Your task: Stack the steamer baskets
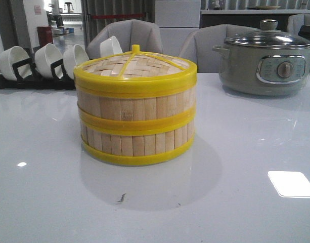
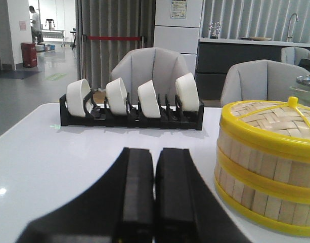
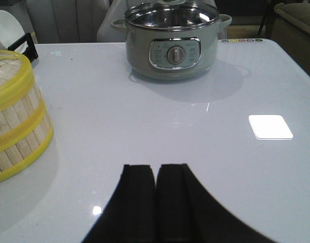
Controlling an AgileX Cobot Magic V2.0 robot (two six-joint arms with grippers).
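- Steamer baskets (image 1: 136, 121): two, round, one seated squarely on the other near the middle of the table (image 1: 235, 202); a woven lid (image 1: 137, 65) with a small yellow knob caps the upper one.
- Task status: you may judge the stacking done; the walls line up and the yellow bands meet evenly at the joint. Nothing appears left but to keep clear.
- Materials: pale vertical bamboo slats, smooth thick yellow bands at base, middle and top, a basket-weave lid divided by yellow ribs.
- Left pincer (image 2: 155, 197): black fingers pressed together, holding nothing, apart from the stack, which sits beside it.
- Right pincer (image 3: 156, 197): black fingers likewise together and empty, over bare table, with the stack off to one side.
- Table: glossy white, reflective; you see a bright rectangular glare patch and a small dark mark in front of the stack.
- Electric pot (image 1: 268, 63): grey-green, glass lid, front dial; well apart, behind the stack on the right.
- White bowls (image 2: 149, 98): glazed, standing on edge in a black rack (image 2: 132, 119), behind the stack on the left.
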